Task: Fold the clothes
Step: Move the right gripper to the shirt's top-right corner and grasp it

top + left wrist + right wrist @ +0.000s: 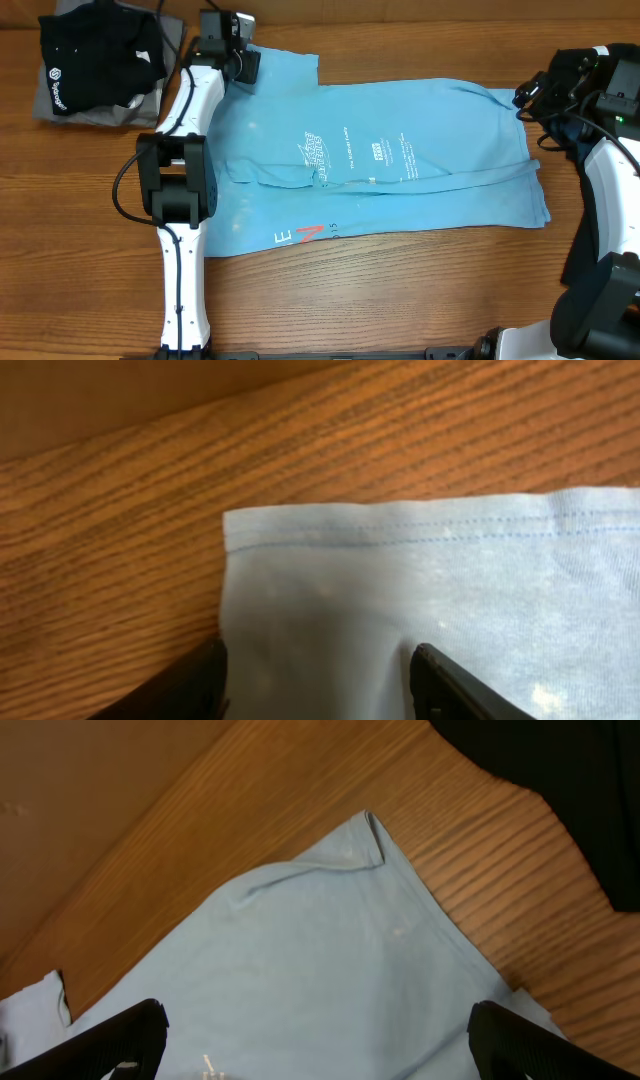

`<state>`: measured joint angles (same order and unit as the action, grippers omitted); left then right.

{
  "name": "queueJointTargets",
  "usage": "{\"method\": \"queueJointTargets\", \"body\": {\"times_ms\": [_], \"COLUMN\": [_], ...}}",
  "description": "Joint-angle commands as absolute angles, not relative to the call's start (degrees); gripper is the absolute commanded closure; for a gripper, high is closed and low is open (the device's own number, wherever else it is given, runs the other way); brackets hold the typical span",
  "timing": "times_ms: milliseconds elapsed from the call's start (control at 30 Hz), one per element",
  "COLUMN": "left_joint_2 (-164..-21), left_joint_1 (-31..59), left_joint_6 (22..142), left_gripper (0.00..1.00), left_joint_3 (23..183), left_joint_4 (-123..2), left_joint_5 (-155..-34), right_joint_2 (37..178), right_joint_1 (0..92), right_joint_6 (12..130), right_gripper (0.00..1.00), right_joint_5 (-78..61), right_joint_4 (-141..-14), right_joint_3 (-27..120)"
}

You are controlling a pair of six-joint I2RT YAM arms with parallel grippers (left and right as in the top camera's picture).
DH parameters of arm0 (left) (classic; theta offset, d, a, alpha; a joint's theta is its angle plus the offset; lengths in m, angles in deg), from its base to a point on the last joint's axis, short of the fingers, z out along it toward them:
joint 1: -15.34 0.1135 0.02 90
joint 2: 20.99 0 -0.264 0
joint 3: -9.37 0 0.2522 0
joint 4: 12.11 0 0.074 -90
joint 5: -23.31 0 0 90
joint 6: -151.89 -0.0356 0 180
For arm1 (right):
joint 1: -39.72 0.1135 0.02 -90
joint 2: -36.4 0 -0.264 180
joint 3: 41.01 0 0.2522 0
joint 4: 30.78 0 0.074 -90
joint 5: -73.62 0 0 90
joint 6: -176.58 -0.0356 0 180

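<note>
A light blue T-shirt (400,170) with white print and red-and-white lettering lies spread flat across the middle of the table. My left gripper (240,62) is at its far left corner. In the left wrist view its fingers (315,680) stand apart, low over the cloth, with the hemmed corner (400,560) just ahead of them. My right gripper (528,97) is at the shirt's far right corner. In the right wrist view it (315,1040) is wide open above the cloth (320,960) and holds nothing.
A black T-shirt (95,55) lies bunched on a grey one (60,108) at the far left corner of the table. A dark shape (570,790) fills the top right of the right wrist view. The wooden table (400,290) shows round the shirt.
</note>
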<state>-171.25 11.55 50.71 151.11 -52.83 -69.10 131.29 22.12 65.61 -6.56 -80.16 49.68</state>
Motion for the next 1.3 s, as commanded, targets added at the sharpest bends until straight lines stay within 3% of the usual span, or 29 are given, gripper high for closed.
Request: {"method": "queueJointTargets", "body": {"times_ms": [0,233,567,700,867,933,1067,1133,1200,1267], "left_joint_2": [-173.76,-174.92,-176.12,-176.80,-177.06,-177.06,-177.06,-177.06,-177.06,-177.06], "left_joint_1": [11.17,12.01,13.54,13.14,13.10,13.10,13.12,13.12,13.12,13.10], "left_joint_6": [48.35,52.59,54.21,54.21,54.23,54.23,54.23,54.23,54.23,54.25], "left_gripper": [0.34,0.27,0.28,0.42,0.68,0.75,0.84,0.84,0.63,0.59], "left_joint_3": [152.42,152.40,152.40,152.38,152.38,152.38,152.38,152.38,152.38,152.38], "left_joint_4": [-53.57,-53.40,-55.47,-55.71,-55.60,-55.32,-55.08,-55.10,-55.10,-55.17], "left_joint_5": [-64.77,-64.18,-68.29,-69.08,-69.52,-69.52,-69.47,-69.47,-69.50,-69.52], "right_joint_2": [132.47,135.73,137.69,138.04,138.92,139.09,139.16,139.44,140.21,141.23], "right_joint_1": [22.09,22.09,22.09,22.09,22.12,22.31,23.86,24.89,26.03,26.84], "right_joint_6": [65.87,65.89,65.85,65.83,65.85,65.85,66.13,66.70,67.18,67.16], "right_gripper": [0.00,0.00,0.00,0.00,0.05,0.10,0.11,0.10,0.10,0.09], "right_joint_5": [-7.32,-7.30,-7.30,-7.30,-7.28,-7.10,-7.15,-7.26,-7.37,-7.65], "right_joint_4": [-79.04,-79.72,-78.85,-78.61,-77.95,-76.97,-72.31,-70.19,-67.92,-65.80], "right_joint_3": [50.81,50.81,50.81,50.81,50.81,50.81,50.81,50.81,50.84,50.86]}}
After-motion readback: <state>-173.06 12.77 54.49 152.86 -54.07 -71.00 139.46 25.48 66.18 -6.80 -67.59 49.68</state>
